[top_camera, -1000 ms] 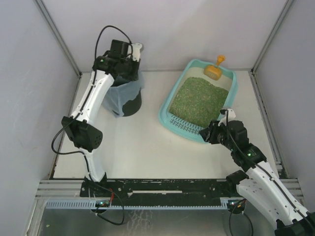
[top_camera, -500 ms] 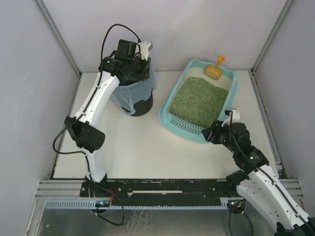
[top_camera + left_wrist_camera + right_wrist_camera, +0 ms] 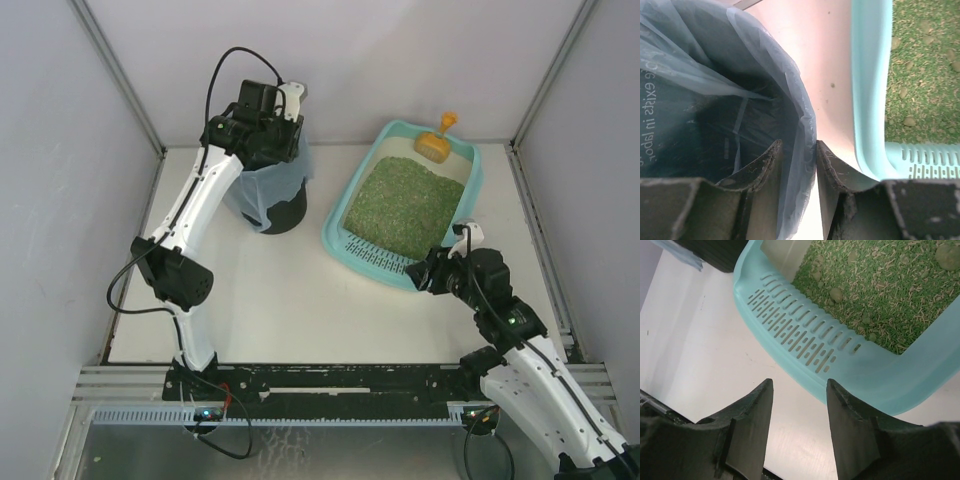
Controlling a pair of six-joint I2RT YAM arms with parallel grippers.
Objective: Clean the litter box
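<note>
The light-teal litter box (image 3: 372,254) lies at the right, its green litter (image 3: 405,205) holding brownish clumps (image 3: 836,294). An orange scoop (image 3: 436,143) rests in its far end. My left gripper (image 3: 288,150) hangs over the right rim of the black bin (image 3: 272,195). In the left wrist view its jaws (image 3: 798,145) stand apart, with the blue bag's edge (image 3: 807,125) loose between them. My right gripper (image 3: 425,272) is open and empty just off the box's near corner. The slotted grille (image 3: 805,340) lies right ahead of that gripper (image 3: 799,382).
The bin stands a short way left of the litter box, whose rim (image 3: 870,75) shows beside it. Grey walls close in the table at the left, back and right. The arms' rail (image 3: 330,380) runs along the near edge.
The left gripper dragged the bin to the right, closer to the litter box, then its jaws parted off the bag's edge. The right gripper's jaws have widened slightly.
</note>
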